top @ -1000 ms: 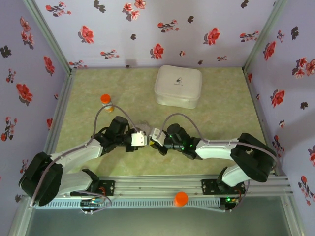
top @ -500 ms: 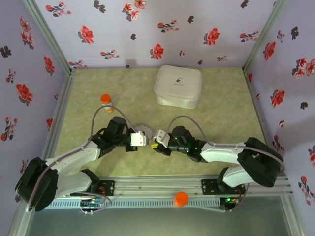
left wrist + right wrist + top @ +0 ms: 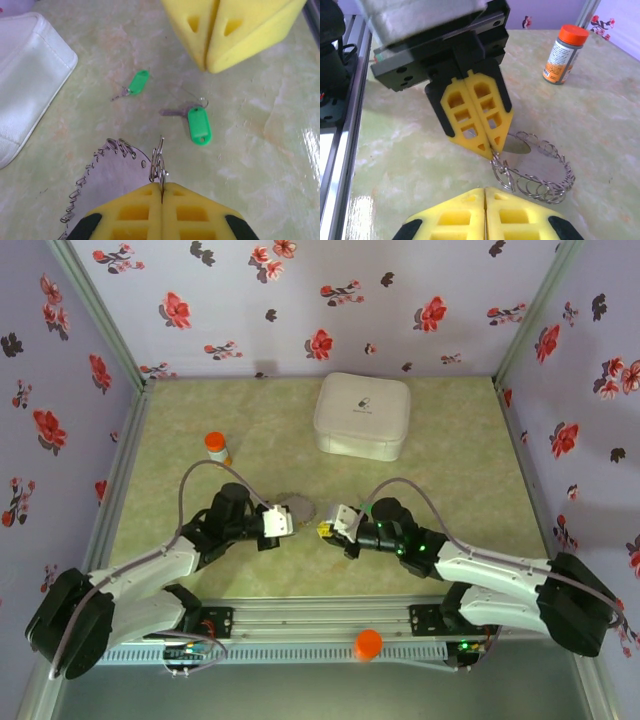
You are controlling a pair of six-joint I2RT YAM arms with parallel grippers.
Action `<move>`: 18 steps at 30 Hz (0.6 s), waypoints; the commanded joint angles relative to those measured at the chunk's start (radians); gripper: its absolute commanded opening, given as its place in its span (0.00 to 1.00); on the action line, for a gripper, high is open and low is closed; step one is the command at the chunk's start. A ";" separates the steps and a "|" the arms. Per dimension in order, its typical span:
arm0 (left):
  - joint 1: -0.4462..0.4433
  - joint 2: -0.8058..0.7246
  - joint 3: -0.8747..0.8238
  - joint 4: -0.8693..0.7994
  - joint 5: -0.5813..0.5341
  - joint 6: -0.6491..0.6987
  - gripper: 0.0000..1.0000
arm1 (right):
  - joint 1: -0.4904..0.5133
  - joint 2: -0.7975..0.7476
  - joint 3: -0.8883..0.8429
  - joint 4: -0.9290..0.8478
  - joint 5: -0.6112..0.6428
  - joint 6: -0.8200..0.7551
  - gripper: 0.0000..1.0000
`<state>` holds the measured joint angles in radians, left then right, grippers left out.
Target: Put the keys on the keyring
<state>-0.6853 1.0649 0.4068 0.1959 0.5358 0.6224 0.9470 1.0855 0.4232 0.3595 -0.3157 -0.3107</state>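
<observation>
Barely begun: no threading done.
Pinches keyring (image 3: 115,172) edge in closed left claw (image 3: 161,186); holds right claw (image 3: 206,62) closed, empty, opposite; leaves both keys (image 3: 199,125) loose on tabletop (image 3: 270,165) between claws. Needs both threaded.

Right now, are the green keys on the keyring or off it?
Off. Both keys lie loose on the table, apart from the keyring, which the left hand pinches.

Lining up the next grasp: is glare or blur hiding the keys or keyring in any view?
Left wrist: keys sharp, glare on the table at the right edge. Right wrist: keyring crisp, glare at lower left. Top external: even light, keyring small and soft.
</observation>
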 commanded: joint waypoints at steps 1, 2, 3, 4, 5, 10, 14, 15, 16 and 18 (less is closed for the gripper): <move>-0.005 -0.022 -0.023 0.115 0.052 -0.085 0.00 | -0.002 0.054 0.006 -0.015 -0.031 -0.028 0.08; -0.006 -0.023 -0.025 0.120 0.056 -0.088 0.00 | 0.000 0.080 0.014 -0.001 -0.032 -0.025 0.09; -0.007 -0.025 -0.026 0.120 0.059 -0.090 0.00 | 0.000 0.100 0.016 0.023 -0.032 -0.021 0.10; -0.007 -0.028 -0.025 0.120 0.061 -0.092 0.00 | 0.000 0.114 0.015 0.049 -0.026 -0.015 0.10; -0.007 -0.032 -0.025 0.120 0.065 -0.091 0.00 | 0.000 0.130 0.017 0.078 -0.021 -0.009 0.11; -0.008 -0.049 -0.032 0.117 0.092 -0.092 0.00 | 0.000 0.181 0.032 0.145 0.000 -0.009 0.18; -0.009 -0.067 -0.034 0.097 0.102 -0.084 0.00 | -0.001 0.169 0.026 0.164 0.000 -0.016 0.20; -0.009 -0.070 -0.033 0.088 0.102 -0.076 0.00 | -0.002 0.160 0.022 0.165 -0.001 -0.018 0.20; -0.010 -0.074 -0.034 0.082 0.102 -0.070 0.00 | -0.002 0.153 0.017 0.165 -0.002 -0.019 0.20; -0.011 -0.076 -0.036 0.083 0.103 -0.066 0.00 | -0.003 0.132 0.007 0.164 0.005 -0.021 0.20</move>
<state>-0.6888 1.0115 0.3763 0.2646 0.6071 0.5484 0.9470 1.2533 0.4255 0.4778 -0.3183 -0.3141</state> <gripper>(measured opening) 0.062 0.200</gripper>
